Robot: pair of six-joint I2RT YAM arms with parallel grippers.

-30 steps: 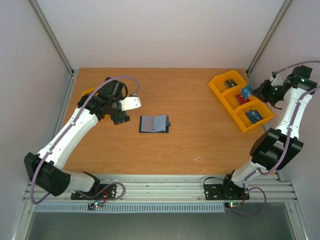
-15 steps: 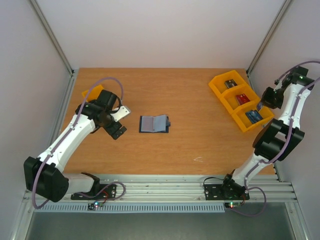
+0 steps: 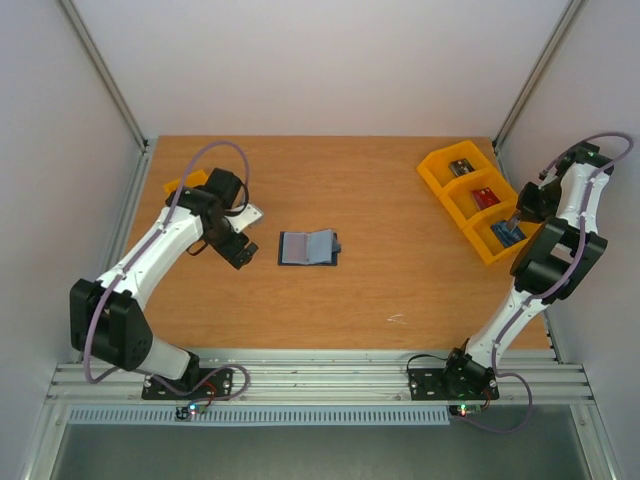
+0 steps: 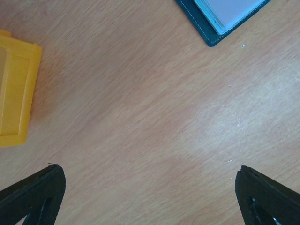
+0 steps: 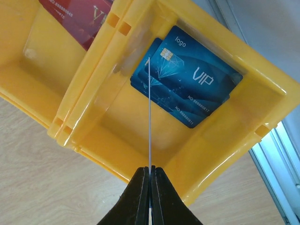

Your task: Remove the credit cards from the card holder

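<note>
Right, the left hand hangs over the counter, left of centre in the overhead view. Its fingers are spread as wide as they go, with nothing between them. Its own camera shows bare wood between the two black fingertips.

The card holder lies open and flat near the middle of the counter, just right of that hand, with its pale inner sleeves facing up. In the left wrist view only one corner of it pokes in at the top edge.

Over at the right edge, the right hand is pinched tight on a thin card, seen edge-on as a fine line. It is held over the lowest bin in the row of three yellow bins. Blue credit cards marked VIP lie flat on that bin's floor, and a red card lies in the bin beside it. A small yellow bin sits at the counter's upper left.
</note>
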